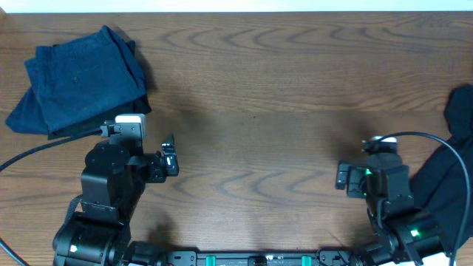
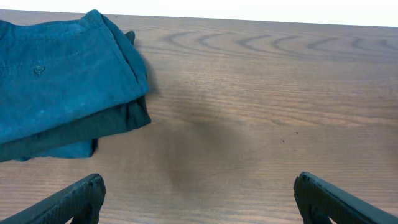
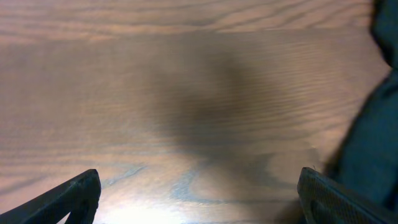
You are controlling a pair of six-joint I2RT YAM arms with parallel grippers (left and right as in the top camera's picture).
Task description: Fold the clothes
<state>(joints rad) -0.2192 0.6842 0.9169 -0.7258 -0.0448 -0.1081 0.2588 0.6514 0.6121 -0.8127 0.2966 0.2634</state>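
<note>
Nearest, left gripper (image 1: 169, 158) and right gripper (image 1: 344, 177) both spread wide, holding nothing: seemingly partway through, with denim shorts (image 1: 77, 81) folded far left and dark garment (image 1: 452, 193) heaped right, awaiting folding.

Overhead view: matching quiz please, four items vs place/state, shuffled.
Items:
1. blue clothes
2. black garment
3. left claw
4. right claw

Places/states:
A. lying at the right edge of the table
B. open, over bare wood beside the black cloth
C. folded, in the far-left corner
D. open, on the near side of the folded stack

Pairs: 1-C, 2-A, 3-D, 4-B
</note>
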